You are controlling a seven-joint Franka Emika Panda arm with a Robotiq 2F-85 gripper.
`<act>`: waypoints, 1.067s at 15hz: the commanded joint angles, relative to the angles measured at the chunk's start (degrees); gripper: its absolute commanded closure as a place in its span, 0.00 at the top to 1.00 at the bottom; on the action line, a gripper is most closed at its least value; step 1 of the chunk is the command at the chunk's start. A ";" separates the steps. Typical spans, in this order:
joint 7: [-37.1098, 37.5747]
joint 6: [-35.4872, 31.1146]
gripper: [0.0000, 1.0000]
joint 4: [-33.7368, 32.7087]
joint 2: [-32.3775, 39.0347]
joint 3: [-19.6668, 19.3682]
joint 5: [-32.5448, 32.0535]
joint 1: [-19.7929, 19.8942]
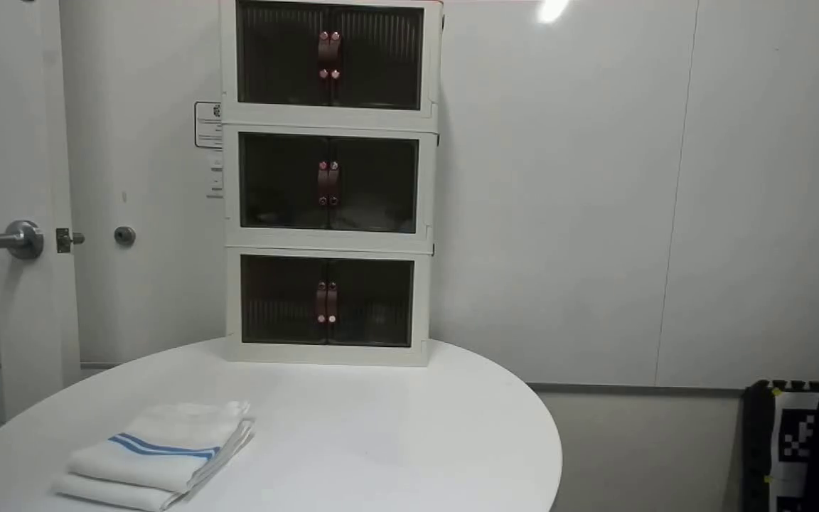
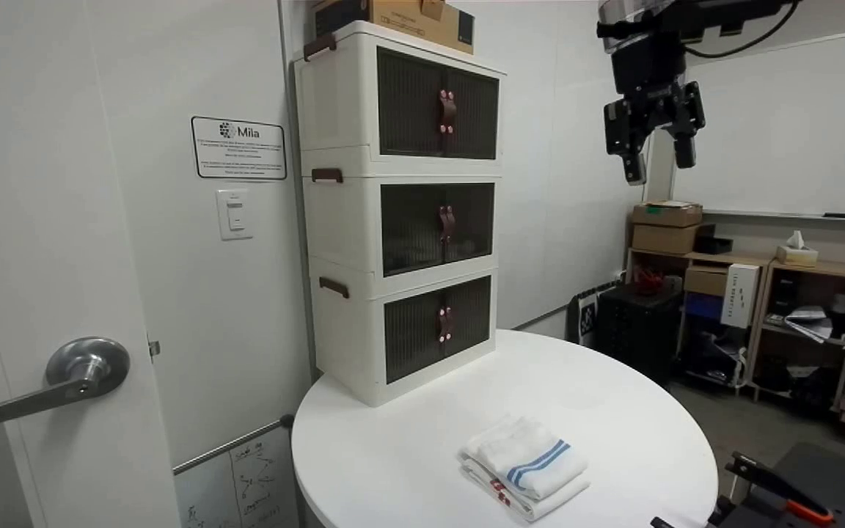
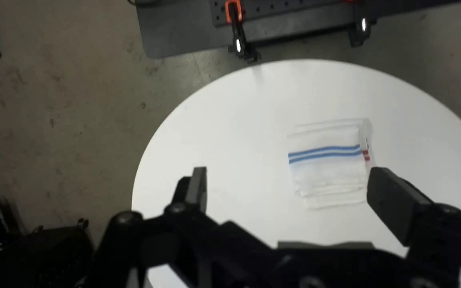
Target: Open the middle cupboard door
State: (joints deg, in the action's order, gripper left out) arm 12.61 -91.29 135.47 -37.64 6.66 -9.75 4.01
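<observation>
So, jaws spread with nothing between, my gripper point(image 2: 660, 163) pointed downward; the middle cupboard door point(image 2: 433, 229) stood closed, long axis level, well apart from them, ahead and, I judged, lower.

Interior behind the middle cupboard door point(image 1: 281, 178) is too dark to make out in both exterior views. In an exterior view the cabinet stack point(image 1: 330, 238) hides the right part of the sign point(image 1: 208, 128); its small print is unreadable. Upper edge cuts off arm point(image 2: 631, 13) and cardboard box point(image 2: 415, 26); handwriting on the whiteboard point(image 2: 206, 484) is too small to read. Wrist view: pincer point(image 3: 290, 186) is blurred, its base cropped below; it covers part of the worktop point(image 3: 222, 132).
</observation>
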 commanded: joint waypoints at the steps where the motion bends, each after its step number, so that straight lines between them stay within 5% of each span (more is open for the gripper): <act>1: 6.67 -12.93 1.00 5.48 -1.02 1.11 -4.72 0.56; 7: 17.69 -41.26 1.00 14.82 2.99 4.69 -18.61 5.27; 10: 30.40 -55.73 1.00 15.70 9.69 6.12 -33.50 9.90; 12: 39.71 -65.31 1.00 14.35 13.86 12.36 -43.38 20.08; 16: 58.12 -72.03 1.00 6.10 17.95 25.57 -61.68 37.73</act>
State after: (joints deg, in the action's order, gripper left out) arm 59.51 -160.21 148.78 -23.46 22.97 -61.76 30.53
